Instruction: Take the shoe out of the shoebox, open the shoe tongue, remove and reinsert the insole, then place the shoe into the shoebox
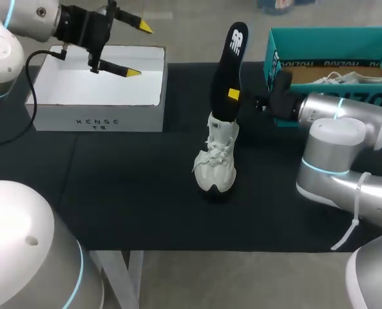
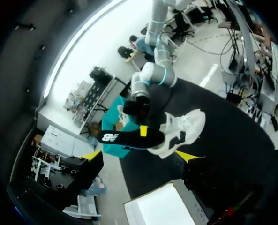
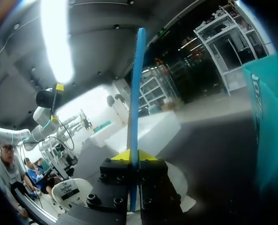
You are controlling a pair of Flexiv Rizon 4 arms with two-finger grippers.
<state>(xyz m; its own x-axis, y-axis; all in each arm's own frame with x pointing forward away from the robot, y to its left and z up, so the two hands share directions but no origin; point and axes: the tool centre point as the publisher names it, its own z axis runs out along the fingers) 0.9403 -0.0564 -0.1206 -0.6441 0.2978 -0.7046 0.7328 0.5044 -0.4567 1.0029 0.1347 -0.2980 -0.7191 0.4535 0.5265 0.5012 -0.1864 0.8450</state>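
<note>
A white laced shoe [image 1: 216, 161] stands on the black table, toe toward the front edge. A black insole [image 1: 232, 64] rises upright out of its opening. My right gripper [image 1: 234, 94] comes in from the right and is shut on the insole's lower part. In the right wrist view the insole [image 3: 136, 84] shows edge-on, pinched between the yellow tips of the right gripper [image 3: 130, 155]. My left gripper [image 1: 138, 49] hangs open over the white box at the back left, holding nothing. From the left wrist the left gripper [image 2: 139, 157] faces the insole [image 2: 129, 138] and shoe [image 2: 181, 133] from a distance.
A teal shoebox [image 1: 332, 38] stands at the back right with a second pale shoe [image 1: 352, 78] inside. An open white box [image 1: 100, 103] sits at the back left. Black table [image 1: 113, 193] lies bare in front of the shoe.
</note>
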